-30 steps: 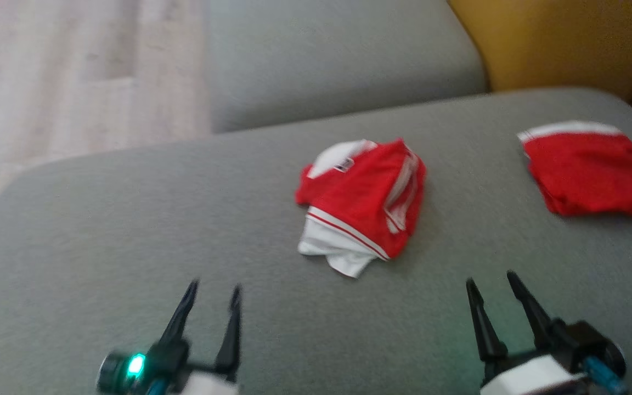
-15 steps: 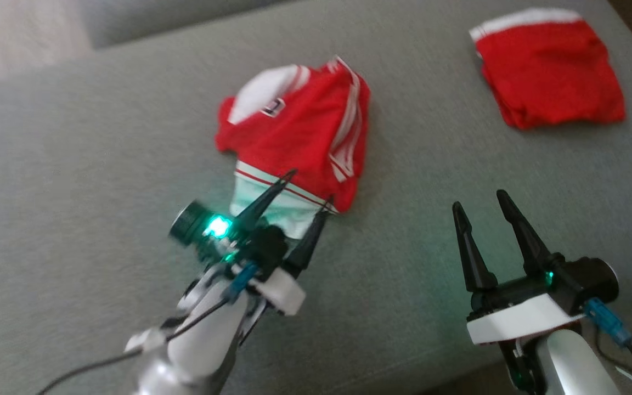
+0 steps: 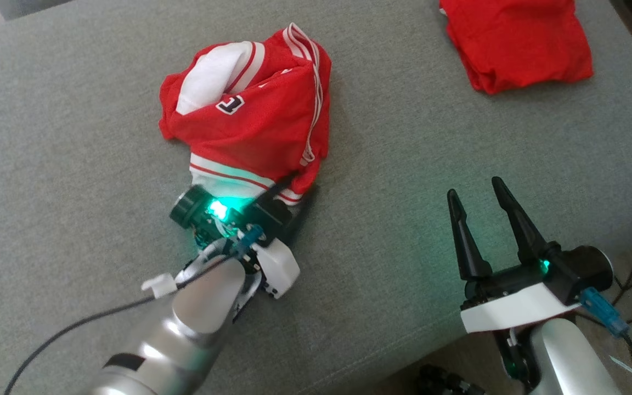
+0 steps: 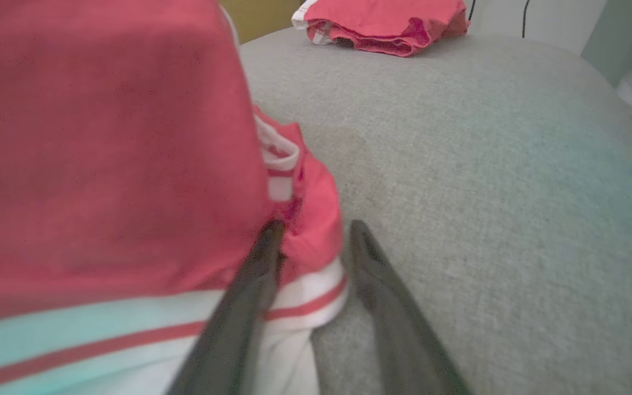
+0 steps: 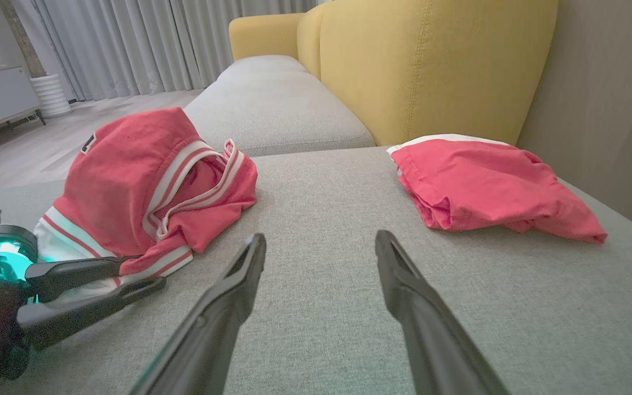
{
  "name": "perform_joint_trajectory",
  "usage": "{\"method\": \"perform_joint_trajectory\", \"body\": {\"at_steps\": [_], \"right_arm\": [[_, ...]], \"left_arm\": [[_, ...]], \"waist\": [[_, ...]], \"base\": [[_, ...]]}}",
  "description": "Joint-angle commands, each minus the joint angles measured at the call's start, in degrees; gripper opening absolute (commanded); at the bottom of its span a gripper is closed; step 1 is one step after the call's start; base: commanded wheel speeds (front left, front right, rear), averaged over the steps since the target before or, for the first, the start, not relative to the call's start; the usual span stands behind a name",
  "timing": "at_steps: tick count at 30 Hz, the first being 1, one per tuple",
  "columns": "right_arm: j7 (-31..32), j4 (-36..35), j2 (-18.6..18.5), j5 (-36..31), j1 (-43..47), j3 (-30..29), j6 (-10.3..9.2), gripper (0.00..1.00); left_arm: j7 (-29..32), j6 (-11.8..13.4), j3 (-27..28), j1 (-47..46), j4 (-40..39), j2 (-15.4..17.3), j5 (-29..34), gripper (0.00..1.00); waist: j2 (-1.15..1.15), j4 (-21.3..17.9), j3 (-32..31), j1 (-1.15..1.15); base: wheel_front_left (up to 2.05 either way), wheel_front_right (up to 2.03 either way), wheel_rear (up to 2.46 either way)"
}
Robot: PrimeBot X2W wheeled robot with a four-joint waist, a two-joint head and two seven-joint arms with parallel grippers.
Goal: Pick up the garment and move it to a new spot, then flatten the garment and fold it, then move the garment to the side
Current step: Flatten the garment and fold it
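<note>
The garment (image 3: 250, 126) lies crumpled in a soft mound near the middle of the grey sofa cushion (image 3: 74, 137), whose cover is a coarse, slightly flecked weave. The garment is a red mesh-like knit with a white panel, white stripes along its edges, a broad white hem with a thin red line, and a dark-outlined letter patch.

The left claw (image 4: 316, 227) is at the near hem. Its long, dark, tapering fingers stand apart, one on each side of a folded corner of the red-and-white hem. Whether they press the cloth I cannot tell.

The right claw (image 3: 473, 186) hovers over bare cushion, well apart from the garment, fingers spread and holding nothing.

A second red garment (image 3: 519, 44), flat and folded, lies at the far right of the cushion, before a padded yellow backrest (image 5: 431, 66).
</note>
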Motion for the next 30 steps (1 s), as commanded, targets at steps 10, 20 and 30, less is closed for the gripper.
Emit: {"method": "perform_joint_trajectory", "body": {"at_steps": [10, 20, 30], "right_arm": [[-0.3, 0.0, 0.3, 0.4, 0.0, 2.6, 0.39, 1.0], [-0.3, 1.8, -0.4, 0.3, 3.8, 4.7, 0.39, 1.0], [-0.3, 0.2, 0.3, 0.0, 6.7, 1.1, 0.39, 1.0]], "left_arm": [[-1.7, -4.8, -0.5, -5.9, -8.5, 0.9, -22.1, 0.0], [-1.8, -5.1, 5.3, -28.7, -7.9, 3.1, -28.5, 0.0], [-1.8, -5.0, 14.3, -31.1, -3.5, 8.3, -31.3, 0.0]], "waist": [[0.0, 0.3, -6.7, 0.0], [0.0, -1.9, -17.0, 0.0], [0.0, 4.3, -19.9, 0.0]], "base": [[0.0, 0.0, 0.0], [0.0, 0.0, 0.0], [0.0, 0.0, 0.0]]}}
